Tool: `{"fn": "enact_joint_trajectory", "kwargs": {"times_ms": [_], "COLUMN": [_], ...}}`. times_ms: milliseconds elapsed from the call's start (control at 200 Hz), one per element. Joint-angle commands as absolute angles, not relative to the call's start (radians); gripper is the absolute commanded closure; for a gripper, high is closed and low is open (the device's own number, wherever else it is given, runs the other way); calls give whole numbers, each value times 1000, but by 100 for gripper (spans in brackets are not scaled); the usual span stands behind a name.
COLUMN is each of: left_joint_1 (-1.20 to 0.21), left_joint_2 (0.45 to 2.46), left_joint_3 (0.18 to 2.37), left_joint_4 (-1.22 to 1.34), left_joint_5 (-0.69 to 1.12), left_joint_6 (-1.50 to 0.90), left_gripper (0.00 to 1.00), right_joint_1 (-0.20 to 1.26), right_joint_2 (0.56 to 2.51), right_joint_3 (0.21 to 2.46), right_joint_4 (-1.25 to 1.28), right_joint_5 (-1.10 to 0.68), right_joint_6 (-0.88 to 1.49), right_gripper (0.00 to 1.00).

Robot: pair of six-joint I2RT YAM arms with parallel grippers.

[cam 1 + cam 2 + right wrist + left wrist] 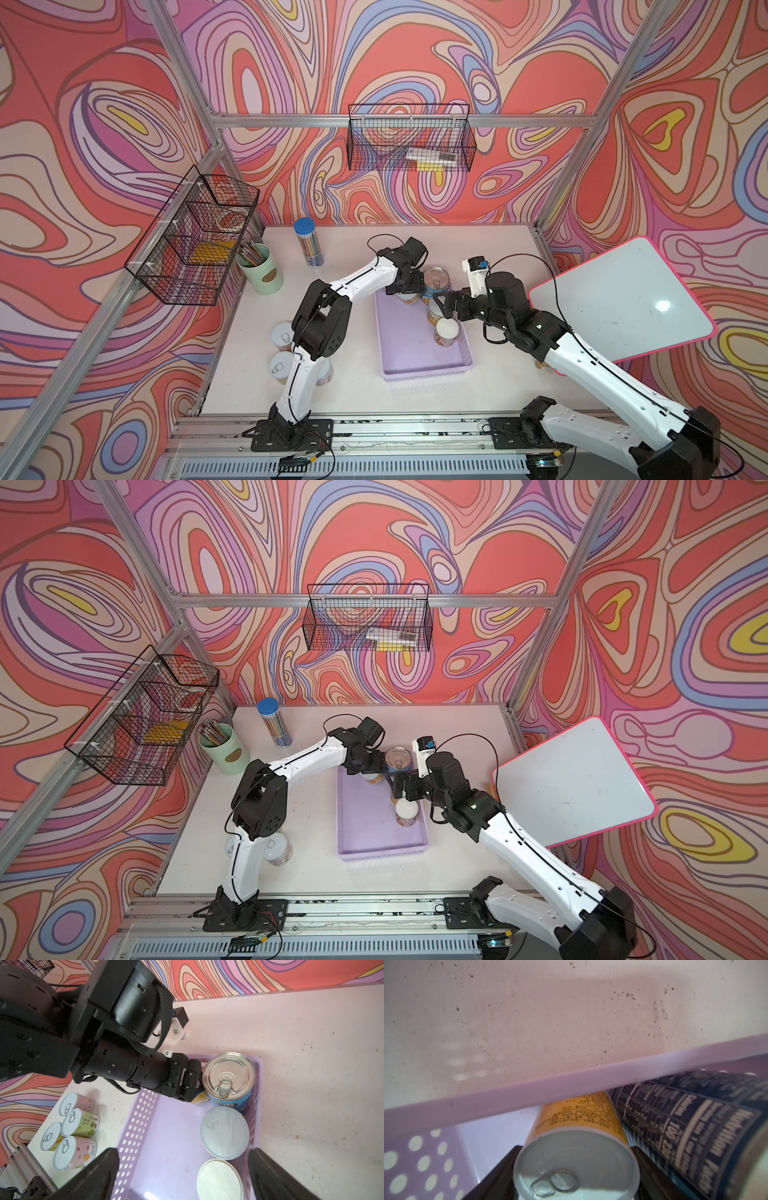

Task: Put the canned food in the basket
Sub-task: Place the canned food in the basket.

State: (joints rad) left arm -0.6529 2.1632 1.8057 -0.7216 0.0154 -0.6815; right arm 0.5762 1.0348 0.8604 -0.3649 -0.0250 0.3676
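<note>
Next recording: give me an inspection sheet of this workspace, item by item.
surface: white table, scuffed and speckled with dark marks.
job's things: lilac basket contains blue-labelled can, yellow can beside it, and two pale-topped cans; four cans stand outside it on the table.
clutter: green pencil cup, blue-capped pencil tube, pink-edged whiteboard.
grippers: left gripper shut on the yellow can inside the basket; right gripper open above the pale-topped cans.
cables: black loop at each wrist, clear of the cans.
surroundings: patterned walls, aluminium frame, two black wire baskets.
</note>
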Motion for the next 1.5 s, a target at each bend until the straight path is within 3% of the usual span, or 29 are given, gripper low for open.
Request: {"fn": "enact_joint_trajectory", "kwargs": {"times_ms": [0, 95, 295, 466, 781, 1202, 1497], "left_joint_1": [-640, -637, -630, -628, -628, -627, -623], "left_joint_2": [2180, 2186, 2189, 2186, 2153, 2066, 1891], "left_joint_3": [1844, 1845, 1845, 1844, 1825, 1754, 1646], "left_joint_4": [-635, -633, -638, -639, -642, -648, -681], "left_joint_5": [23, 26, 28, 30, 29, 5, -64], "left_joint_6": [-698, -701, -707, -707, -710, -711, -670], "left_gripper": [36, 32, 13, 6, 15, 16, 15], "right_joint_1": [569, 569, 569, 569, 569, 569, 572], "right_joint_2": [1023, 1030, 1044, 1049, 1042, 1050, 1124], "right_joint_3": [839, 838, 842, 845, 844, 847, 859], "right_joint_4": [-344, -341, -338, -340, -356, -363, -292], "right_joint_5": [-38, -43, -55, -60, -55, -70, -135], "right_joint_6": [380, 382, 381, 378, 377, 368, 389], "right_gripper": [2, 2, 2, 2, 3, 5, 5]}}
